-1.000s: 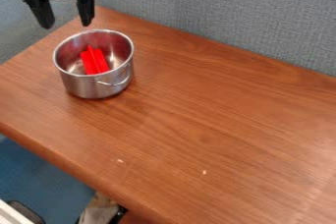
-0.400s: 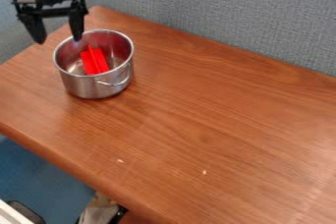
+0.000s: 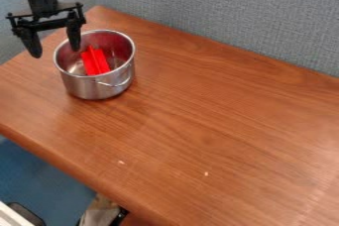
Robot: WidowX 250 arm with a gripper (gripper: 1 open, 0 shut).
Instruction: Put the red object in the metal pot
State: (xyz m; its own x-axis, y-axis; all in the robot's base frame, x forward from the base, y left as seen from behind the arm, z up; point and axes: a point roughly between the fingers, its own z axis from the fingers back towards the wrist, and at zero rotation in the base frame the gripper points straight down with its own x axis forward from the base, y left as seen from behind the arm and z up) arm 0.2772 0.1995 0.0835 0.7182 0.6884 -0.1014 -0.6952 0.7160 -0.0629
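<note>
Gripper (image 3: 50,38) points down, fingers spread wide, nothing between them. It hangs at the far-left rim of the metal pot (image 3: 95,64), one finger just at or over the rim, the other outside it toward the table's left edge.

Just beside and below the gripper: the red object (image 3: 95,61) lies inside the pot, leaning against the inner wall. Judged from this, the placing looks done. Pot's small side handle faces the near side, away from the gripper. Beyond the pot, the wooden table (image 3: 199,111) stretches bare to the right; grey wall behind.

Risks from here:
- Gripper sits low and close to the rim. A sideways move toward the pot could knock it, slide it or tip it, spilling the red object out.
- Descending further could land a finger on the rim.
- The pot is near the table's left corner; a shove outward could push it toward the edge.

Against the earlier frame: gripper was higher and further back, above the table's far edge. It has come down and leftward, and the fingers have rolled somewhat. Pot and red object unchanged.
</note>
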